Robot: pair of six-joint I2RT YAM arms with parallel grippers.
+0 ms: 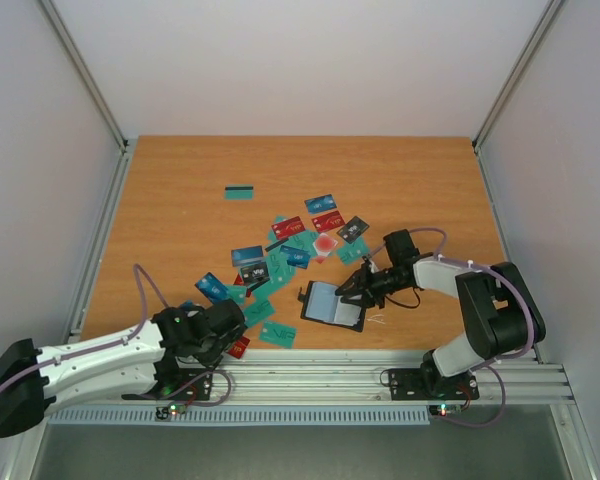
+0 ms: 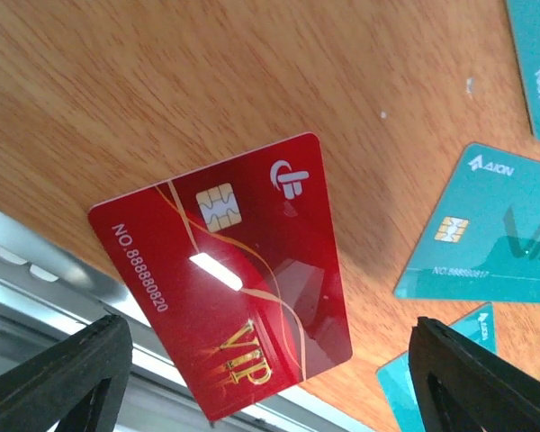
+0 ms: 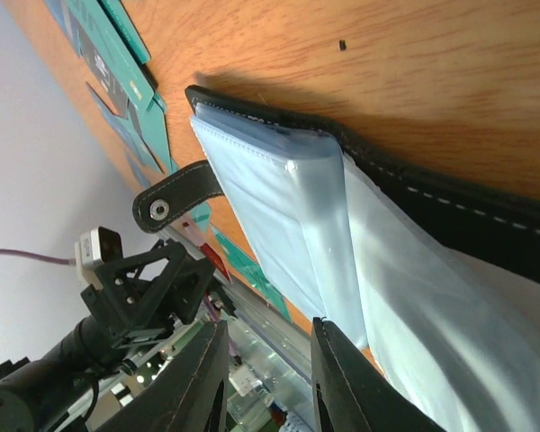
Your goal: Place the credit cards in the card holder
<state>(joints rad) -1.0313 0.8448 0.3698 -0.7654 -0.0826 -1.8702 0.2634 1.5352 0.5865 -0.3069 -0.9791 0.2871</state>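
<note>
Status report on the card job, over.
Left tool open, above red card. Right tool partly closed, at card holder; holder lying open. No obstruction seen.

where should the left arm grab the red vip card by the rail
The red VIP card lies flat on the table, so no edge resting on it can be pinched. Its lower end seems to overhang the near edge above the rail. Probably bring the left gripper in from that near side, fingers above and below the overhang.

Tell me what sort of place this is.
Most likely a robot lab test cell: a wooden table boxed in by plain white panels, a left arm and a right arm bolted to a metal rail at its near edge, credit cards scattered on it.
</note>
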